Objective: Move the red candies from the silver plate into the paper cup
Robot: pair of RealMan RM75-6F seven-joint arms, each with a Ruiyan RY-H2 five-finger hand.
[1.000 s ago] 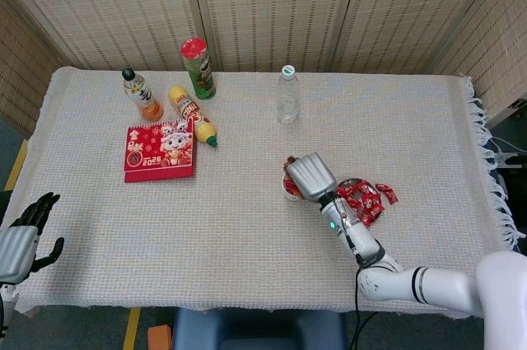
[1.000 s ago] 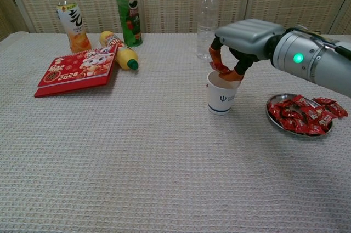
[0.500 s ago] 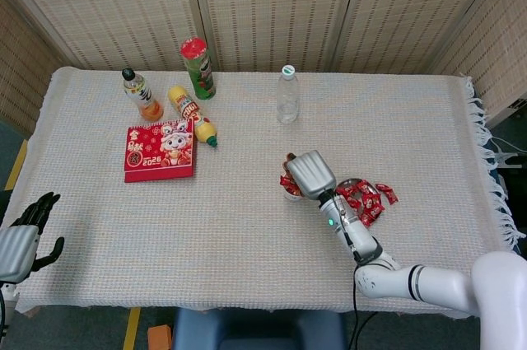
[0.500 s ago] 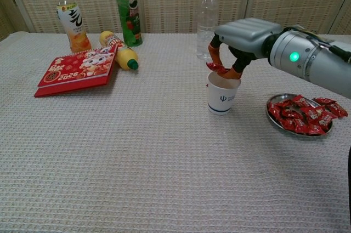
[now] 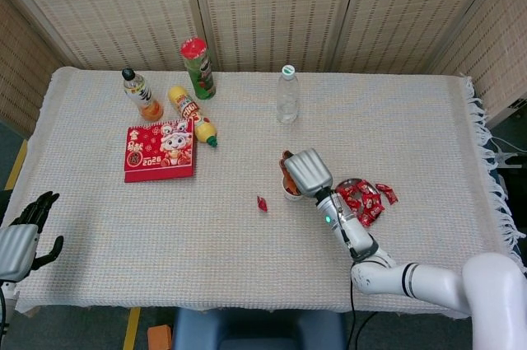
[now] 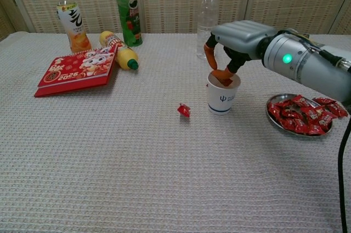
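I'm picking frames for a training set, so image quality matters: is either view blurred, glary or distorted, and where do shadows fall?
Head view: evenly lit, sharp, no glare; slight wide-angle bowing at the table edges. Chest view: sharp too, soft diffuse light; faint shadows under the paper cup, the silver plate and the dropped candy; the right hand is crisp, without motion blur.

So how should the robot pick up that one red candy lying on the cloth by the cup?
Probably from straight above, pinching the stray candy across its plump middle rather than its thin wrapper ends. It lies low and alone on the cloth, left of the paper cup, so the right hand has room to come down without bumping the cup.
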